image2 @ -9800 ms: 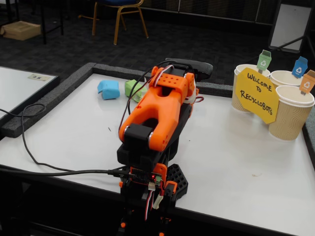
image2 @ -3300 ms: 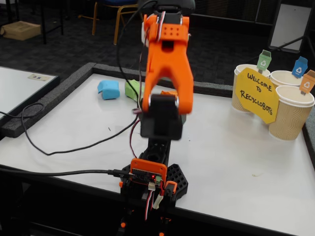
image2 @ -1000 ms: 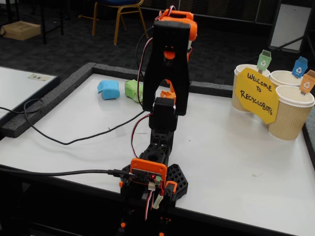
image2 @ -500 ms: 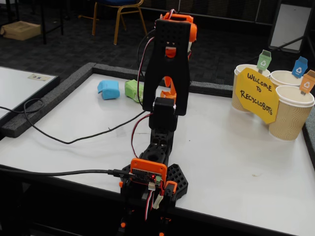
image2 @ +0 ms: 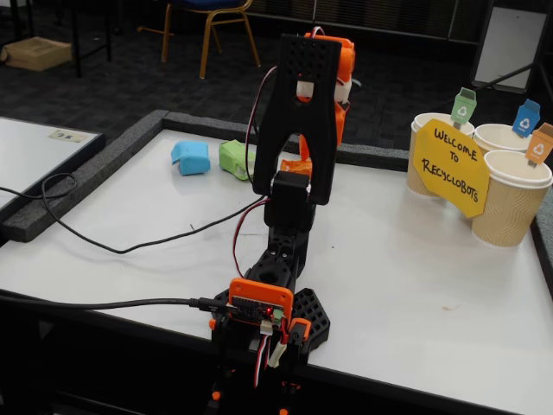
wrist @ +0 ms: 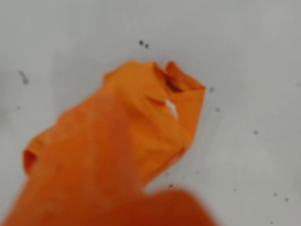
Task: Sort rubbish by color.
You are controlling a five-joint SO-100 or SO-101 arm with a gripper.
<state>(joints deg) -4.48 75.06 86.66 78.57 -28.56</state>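
Orange lump (wrist: 141, 122) on table (wrist: 244, 56), right under gripper (wrist: 117, 197); a blurred orange finger overlaps its near side. Can't tell if jaws are parted or clamped. Looks light, soft, crushable; pinch across the middle folds. Green lump (image2: 235, 159) & blue lump (image2: 191, 157) sit off to left in fixed view, cups (image2: 511, 199) well right; nothing blocking.

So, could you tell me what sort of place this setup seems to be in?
Probably a demo stand in a hall or classroom. A yellow sign reads "Welcome to Recyclobots" in front of paper cups with recycling tags, and beyond the white table there is dark carpet and a chair.
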